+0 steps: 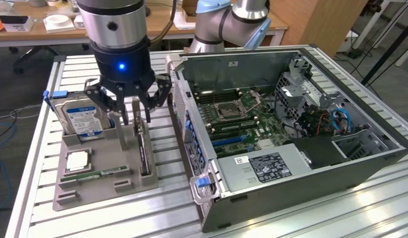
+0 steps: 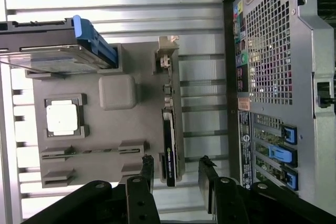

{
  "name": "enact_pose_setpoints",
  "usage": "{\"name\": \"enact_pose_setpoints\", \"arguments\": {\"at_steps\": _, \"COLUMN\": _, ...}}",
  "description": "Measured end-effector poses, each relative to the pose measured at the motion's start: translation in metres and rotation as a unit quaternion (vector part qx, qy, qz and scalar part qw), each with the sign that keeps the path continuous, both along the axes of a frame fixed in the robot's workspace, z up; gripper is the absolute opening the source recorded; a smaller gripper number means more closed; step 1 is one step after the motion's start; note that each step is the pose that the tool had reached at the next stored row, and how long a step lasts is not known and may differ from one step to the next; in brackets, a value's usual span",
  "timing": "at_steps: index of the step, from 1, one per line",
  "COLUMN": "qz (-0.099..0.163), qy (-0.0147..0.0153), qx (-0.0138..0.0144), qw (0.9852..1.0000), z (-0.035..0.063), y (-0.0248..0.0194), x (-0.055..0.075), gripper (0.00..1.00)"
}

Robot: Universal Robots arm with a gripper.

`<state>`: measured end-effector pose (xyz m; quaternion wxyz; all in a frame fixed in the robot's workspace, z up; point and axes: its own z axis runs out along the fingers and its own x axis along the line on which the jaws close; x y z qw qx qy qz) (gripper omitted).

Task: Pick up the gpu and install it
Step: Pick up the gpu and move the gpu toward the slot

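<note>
The hand (image 1: 133, 113) is held open just above the gpu (image 1: 145, 153), with its fingers spread to either side of the card's upper edge; whether they touch it cannot be told. The gpu is stood on edge in a slot of the grey holder (image 1: 104, 191), on the side nearest the opened computer case (image 1: 310, 168). A hard drive (image 1: 81, 116), a processor (image 1: 77, 161) and a memory stick (image 1: 91, 174) are also kept in the holder, which is set on the bench (image 1: 290, 218).

Labels on hard drive (image 1: 83, 119), power supply (image 1: 266, 166), none legible (print too fine)
</note>
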<state>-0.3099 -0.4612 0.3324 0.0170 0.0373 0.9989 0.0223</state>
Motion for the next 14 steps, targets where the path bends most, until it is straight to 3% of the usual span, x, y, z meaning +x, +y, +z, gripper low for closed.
{"name": "enact_pose_setpoints", "arguments": {"at_steps": 14, "qz": 0.0, "qy": 0.0, "qx": 0.0, "qw": 1.0, "z": -0.0098, "y": 0.0, "x": 0.0, "gripper": 0.47}}
